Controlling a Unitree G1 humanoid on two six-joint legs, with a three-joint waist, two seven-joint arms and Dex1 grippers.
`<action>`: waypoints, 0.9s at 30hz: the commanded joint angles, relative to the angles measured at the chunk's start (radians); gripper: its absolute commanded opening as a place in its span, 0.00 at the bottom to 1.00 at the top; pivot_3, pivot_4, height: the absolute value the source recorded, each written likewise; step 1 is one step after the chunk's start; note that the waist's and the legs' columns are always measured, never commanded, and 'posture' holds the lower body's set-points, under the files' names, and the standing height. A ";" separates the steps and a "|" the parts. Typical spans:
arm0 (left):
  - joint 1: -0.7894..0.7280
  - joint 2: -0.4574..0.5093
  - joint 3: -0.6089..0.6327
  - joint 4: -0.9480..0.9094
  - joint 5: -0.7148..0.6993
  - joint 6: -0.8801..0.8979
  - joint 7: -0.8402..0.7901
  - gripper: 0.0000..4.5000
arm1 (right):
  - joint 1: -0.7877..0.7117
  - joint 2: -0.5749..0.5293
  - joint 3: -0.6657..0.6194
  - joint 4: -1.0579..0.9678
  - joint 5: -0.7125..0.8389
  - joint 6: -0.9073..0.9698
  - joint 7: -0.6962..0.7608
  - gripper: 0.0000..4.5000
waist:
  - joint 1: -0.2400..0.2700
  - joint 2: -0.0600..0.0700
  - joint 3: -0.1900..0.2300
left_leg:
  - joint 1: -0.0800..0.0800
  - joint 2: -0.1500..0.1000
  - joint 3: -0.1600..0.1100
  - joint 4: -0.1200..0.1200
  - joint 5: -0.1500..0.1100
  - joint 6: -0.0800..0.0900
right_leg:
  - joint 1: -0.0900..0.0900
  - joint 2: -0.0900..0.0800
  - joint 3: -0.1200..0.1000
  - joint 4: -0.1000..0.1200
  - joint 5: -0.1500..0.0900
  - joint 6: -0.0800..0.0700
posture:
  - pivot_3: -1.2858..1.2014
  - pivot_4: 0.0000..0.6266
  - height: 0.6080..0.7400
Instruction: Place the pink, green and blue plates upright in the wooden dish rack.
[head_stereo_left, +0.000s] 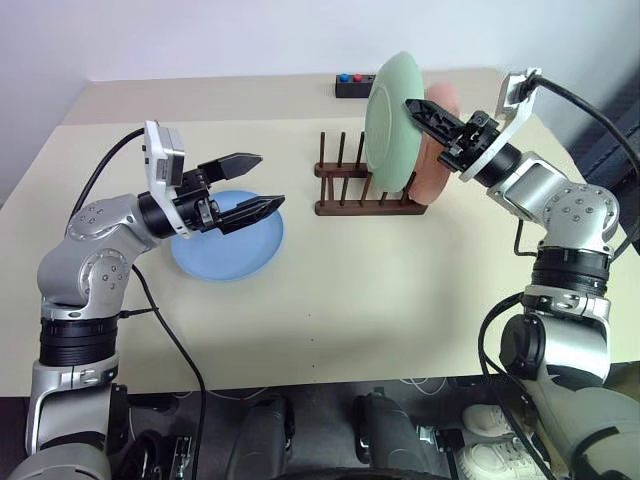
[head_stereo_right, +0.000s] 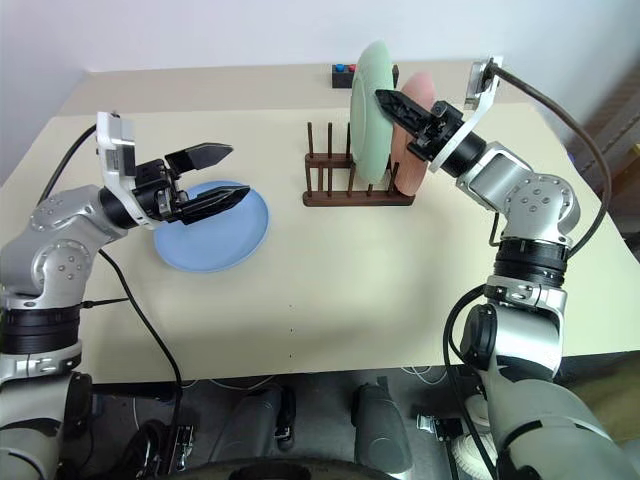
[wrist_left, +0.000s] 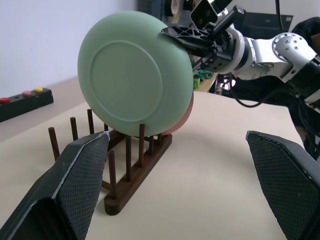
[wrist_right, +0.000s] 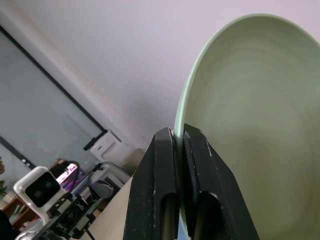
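My right gripper (head_stereo_left: 412, 106) is shut on the top rim of the green plate (head_stereo_left: 390, 120), holding it upright over the wooden dish rack (head_stereo_left: 345, 192). The plate's lower edge is down among the pegs; whether it rests on the rails I cannot tell. Just behind it, the pink plate (head_stereo_left: 438, 155) stands upright in the rack. The blue plate (head_stereo_left: 225, 248) lies flat on the table to the left of the rack. Well above the table, my left gripper (head_stereo_left: 270, 180) hangs open with nothing in it, pointing toward the rack. The right wrist view has both fingers (wrist_right: 160, 190) pinching the green rim (wrist_right: 250, 125).
A small black box with coloured buttons (head_stereo_left: 355, 85) sits at the table's far edge behind the rack. Several free pegs (wrist_left: 75, 132) stand at the rack's left end. The beige table (head_stereo_left: 350, 300) spreads bare in front of the rack.
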 joint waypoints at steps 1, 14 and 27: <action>0.000 0.012 0.021 -0.039 -0.017 -0.005 0.001 1.00 | 0.003 0.006 0.001 0.019 -0.040 -0.054 0.011 0.01 | 0.000 0.000 0.000 | 0.000 0.000 0.000 0.000 0.000 0.000 | 0.000 0.000 0.000 0.000 0.000 0.000 | 0.52 0.24 1.00; -0.003 0.012 0.020 -0.038 -0.017 -0.003 0.001 1.00 | 0.023 0.011 0.046 -0.022 -0.098 -0.101 0.074 0.31 | 0.000 0.000 0.000 | 0.000 0.000 0.000 0.000 0.000 0.000 | 0.000 0.000 0.000 0.000 0.000 0.000 | 0.52 0.24 1.00; 0.000 0.024 0.028 -0.036 -0.019 0.002 -0.004 1.00 | -0.028 -0.011 -0.015 -0.118 -0.136 -0.295 0.073 0.99 | 0.000 0.000 0.000 | 0.000 0.000 0.000 0.000 0.000 0.000 | 0.000 0.000 0.000 0.000 0.000 0.000 | 0.52 0.24 1.00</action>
